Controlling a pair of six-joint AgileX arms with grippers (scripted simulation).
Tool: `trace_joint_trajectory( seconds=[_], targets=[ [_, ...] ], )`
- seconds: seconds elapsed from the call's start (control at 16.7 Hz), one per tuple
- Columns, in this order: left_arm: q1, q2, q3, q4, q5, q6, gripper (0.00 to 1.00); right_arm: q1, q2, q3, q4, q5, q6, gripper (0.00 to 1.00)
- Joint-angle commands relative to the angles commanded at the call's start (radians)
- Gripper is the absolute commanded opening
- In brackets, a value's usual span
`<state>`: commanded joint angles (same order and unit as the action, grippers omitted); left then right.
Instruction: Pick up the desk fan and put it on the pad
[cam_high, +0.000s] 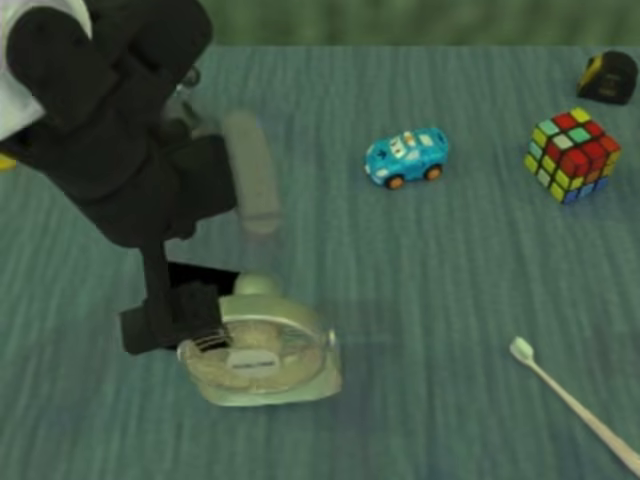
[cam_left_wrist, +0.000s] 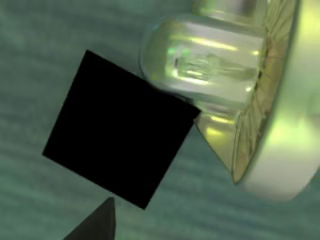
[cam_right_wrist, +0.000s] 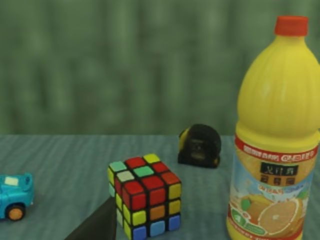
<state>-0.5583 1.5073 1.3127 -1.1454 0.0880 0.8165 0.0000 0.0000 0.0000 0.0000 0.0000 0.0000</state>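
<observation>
The desk fan (cam_high: 262, 358) is pale grey-green and lies tilted at the front left of the table, its round grille and labelled hub facing up. Just behind it, a strip of the black pad (cam_high: 205, 277) shows under my left arm. My left gripper (cam_high: 175, 325) hangs over the fan's left rim. In the left wrist view the pad (cam_left_wrist: 117, 130) is a plain black square, and the fan (cam_left_wrist: 235, 85) covers part of one edge. One dark finger (cam_left_wrist: 97, 225) shows there, open, with nothing against it. My right gripper is out of the top view; its finger (cam_right_wrist: 97, 225) shows, open and parked.
A blue toy car (cam_high: 407, 157) sits mid-table. At the back right are a colour cube (cam_high: 572, 155) and a black-and-yellow tape measure (cam_high: 608, 77). A toothbrush (cam_high: 575, 400) lies at the front right. A yellow juice bottle (cam_right_wrist: 277, 135) stands near the right gripper.
</observation>
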Motion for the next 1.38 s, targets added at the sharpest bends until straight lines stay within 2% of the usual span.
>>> trace_joint_trajectory(
  seconds=[0.24,0.54,0.72,1.08,1.32,1.38],
  targets=[
    [-0.062,0.160,0.142,-0.124,0.010,0.090,1.00,0.000,0.000,0.000,0.000,0.000,0.000,1.00],
    [-0.070,0.181,0.161,-0.142,0.012,0.103,1.00,0.000,0.000,0.000,0.000,0.000,0.000,1.00],
    [-0.070,0.181,0.141,-0.121,0.011,0.102,1.00,0.000,0.000,0.000,0.000,0.000,0.000,1.00],
    [-0.083,0.206,0.001,0.046,0.011,0.090,1.00,0.000,0.000,0.000,0.000,0.000,0.000,1.00],
    [-0.084,0.208,-0.006,0.053,0.011,0.090,1.00,0.000,0.000,0.000,0.000,0.000,0.000,1.00],
    [-0.084,0.208,-0.006,0.053,0.011,0.090,0.92,0.000,0.000,0.000,0.000,0.000,0.000,1.00]
  ],
)
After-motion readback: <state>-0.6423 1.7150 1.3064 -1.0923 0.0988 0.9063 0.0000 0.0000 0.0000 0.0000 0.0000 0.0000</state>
